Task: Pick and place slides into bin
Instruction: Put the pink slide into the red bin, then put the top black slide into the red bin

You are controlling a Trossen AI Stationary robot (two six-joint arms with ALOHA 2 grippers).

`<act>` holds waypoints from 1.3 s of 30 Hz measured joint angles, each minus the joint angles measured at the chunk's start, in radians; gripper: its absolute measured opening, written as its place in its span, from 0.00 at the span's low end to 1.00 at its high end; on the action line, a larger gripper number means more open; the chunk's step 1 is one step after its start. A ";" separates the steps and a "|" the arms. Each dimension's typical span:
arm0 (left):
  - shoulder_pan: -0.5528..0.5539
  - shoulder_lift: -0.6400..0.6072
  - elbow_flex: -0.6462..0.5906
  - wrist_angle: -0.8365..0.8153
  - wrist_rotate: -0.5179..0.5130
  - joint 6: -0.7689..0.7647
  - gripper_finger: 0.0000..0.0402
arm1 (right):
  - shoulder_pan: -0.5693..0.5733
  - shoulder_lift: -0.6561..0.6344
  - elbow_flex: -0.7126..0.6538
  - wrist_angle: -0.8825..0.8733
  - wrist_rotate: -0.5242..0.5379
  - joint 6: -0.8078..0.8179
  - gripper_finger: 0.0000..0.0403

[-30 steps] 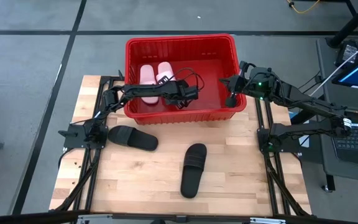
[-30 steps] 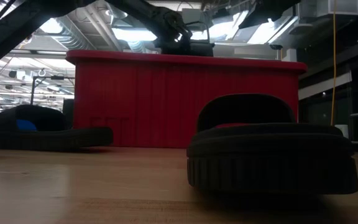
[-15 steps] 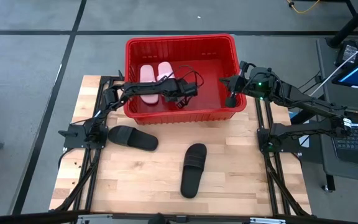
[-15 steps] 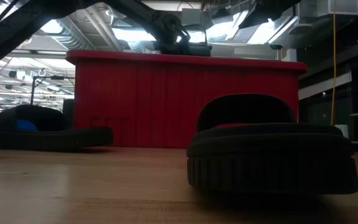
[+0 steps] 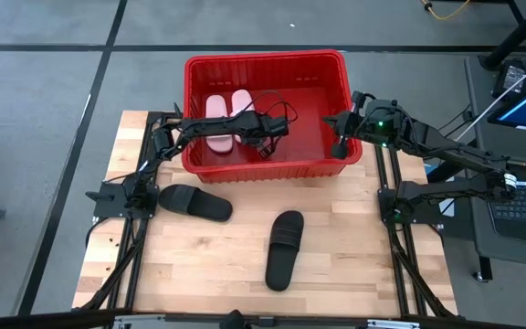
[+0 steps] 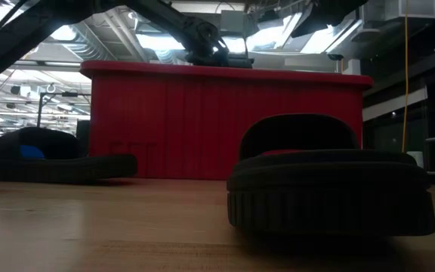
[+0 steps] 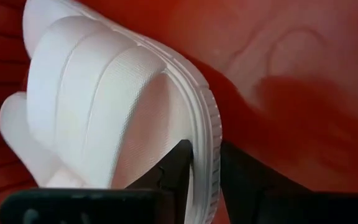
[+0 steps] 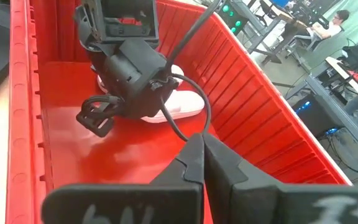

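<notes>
Slides are the matter here, and the one in play is the second pale pink slide point(image 7: 123, 112), whose ribbed sole edge sits between the left gripper's point(image 7: 199, 174) two dark fingers point(image 7: 174, 168). Those fingers have spread a little over the last second; they now flank the sole edge closely rather than pinch it hard, so I judge this to be the release. In the high view the left gripper point(image 5: 265, 128) has hardly moved over the bin point(image 5: 265, 58) compared with a second ago, while the pink pair point(image 5: 228, 119) has stayed in the bin's far left part, the two lying side by side.

That means two of the four slides look delivered. Outward from there, the right gripper point(image 5: 339, 146) hangs just inside the bin's right wall with its fingers point(image 8: 197, 163) pressed together on nothing, waiting.

On the table point(image 5: 199, 265) in front of the bin, two black slides remain: one point(image 5: 194, 202) near the left arm's base, the other point(image 5: 284, 249) toward the middle, well apart from either gripper. Those are what is left to pick.
</notes>
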 joint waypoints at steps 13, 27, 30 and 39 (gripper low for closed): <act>-0.002 0.000 0.000 0.064 0.092 0.114 0.35 | 0.000 0.000 0.000 0.000 0.000 0.003 0.01; -0.002 0.000 0.000 0.012 0.082 0.157 0.39 | 0.000 0.000 0.000 0.000 0.000 0.003 0.01; -0.003 -0.013 0.000 0.010 0.081 0.182 0.39 | 0.000 0.000 0.000 0.000 0.000 0.003 0.01; -0.029 -0.113 0.001 0.008 -0.017 0.253 0.39 | 0.000 0.000 0.000 0.001 0.000 0.003 0.01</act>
